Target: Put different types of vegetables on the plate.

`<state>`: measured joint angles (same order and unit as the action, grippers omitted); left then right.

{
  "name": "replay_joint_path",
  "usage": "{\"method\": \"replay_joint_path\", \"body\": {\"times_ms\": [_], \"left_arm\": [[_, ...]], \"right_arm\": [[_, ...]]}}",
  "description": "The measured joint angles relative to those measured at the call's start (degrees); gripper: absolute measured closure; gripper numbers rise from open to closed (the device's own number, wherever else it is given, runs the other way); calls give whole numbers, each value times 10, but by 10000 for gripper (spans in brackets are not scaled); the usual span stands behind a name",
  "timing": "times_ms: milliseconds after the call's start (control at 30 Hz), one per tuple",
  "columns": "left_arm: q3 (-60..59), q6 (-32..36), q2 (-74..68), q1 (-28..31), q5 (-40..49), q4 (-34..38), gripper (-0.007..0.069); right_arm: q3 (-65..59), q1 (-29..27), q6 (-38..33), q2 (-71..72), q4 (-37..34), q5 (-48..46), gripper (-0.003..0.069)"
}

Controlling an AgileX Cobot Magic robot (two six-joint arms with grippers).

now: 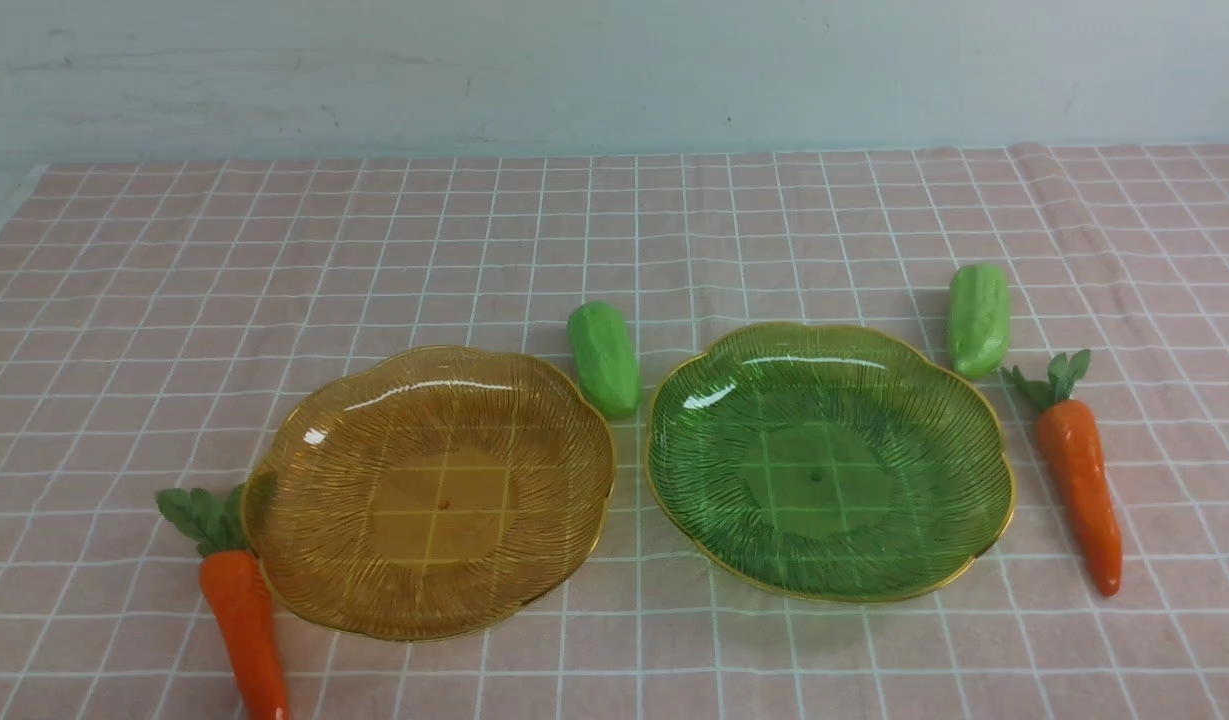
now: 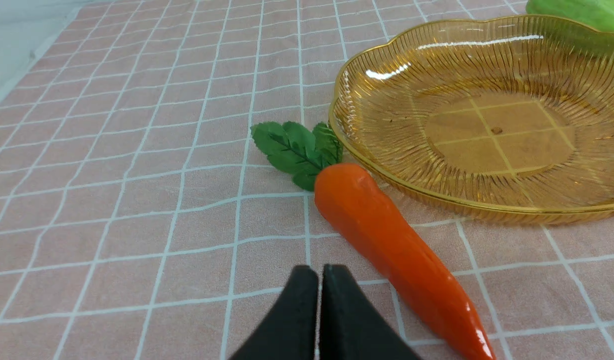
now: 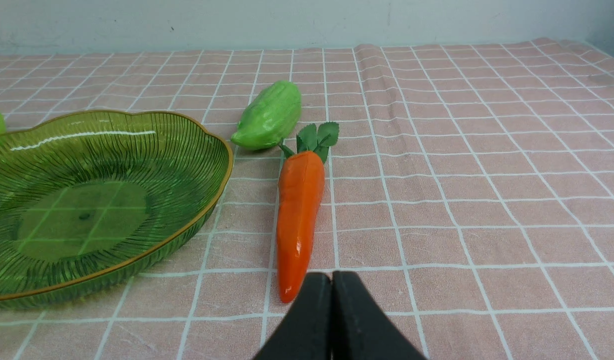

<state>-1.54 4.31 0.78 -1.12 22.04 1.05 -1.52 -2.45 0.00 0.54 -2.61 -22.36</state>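
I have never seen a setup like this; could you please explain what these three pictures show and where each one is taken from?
This is a robot with two arms, each ending in a gripper. The front picture looks forward from between the arms, though neither arm shows in it. On a pink checked tablecloth sit an amber plate and a green plate, with nothing on them yet. The first carrot lies at the amber plate's left edge and the second carrot lies right of the green plate. The first gourd lies between the plates, towards the back. The second gourd lies just beyond the second carrot's leaves. The other two pictures come from cameras on the wrists. The black wedge in each is that arm's own gripper: the left gripper and the right gripper. Both are shut and hold nothing.
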Motion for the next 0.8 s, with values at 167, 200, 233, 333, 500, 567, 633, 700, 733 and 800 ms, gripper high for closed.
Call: {"method": "replay_joint_path", "body": {"times_ms": [167, 200, 233, 333, 500, 567, 633, 700, 733, 800], "left_arm": [[0, 0, 0, 0, 0, 0, 628], [0, 0, 0, 0, 0, 0, 628], [0, 0, 0, 0, 0, 0, 628], [0, 0, 0, 0, 0, 0, 628], [-1, 2, 0, 0, -8, 0, 628], [-1, -11, 0, 0, -31, 17, 628], [-1, -23, 0, 0, -51, 39, 628], [-1, -49, 0, 0, -75, 75, 628], [-1, -73, 0, 0, -96, 116, 628], [-1, -98, 0, 0, -117, 166, 628]], "right_arm": [[0, 0, 0, 0, 0, 0, 674], [0, 0, 0, 0, 0, 0, 674], [0, 0, 0, 0, 0, 0, 674], [0, 0, 0, 0, 0, 0, 674], [0, 0, 0, 0, 0, 0, 674], [0, 0, 0, 0, 0, 0, 674], [0, 0, 0, 0, 0, 0, 674], [0, 0, 0, 0, 0, 0, 674], [0, 0, 0, 0, 0, 0, 674], [0, 0, 0, 0, 0, 0, 674]]}}
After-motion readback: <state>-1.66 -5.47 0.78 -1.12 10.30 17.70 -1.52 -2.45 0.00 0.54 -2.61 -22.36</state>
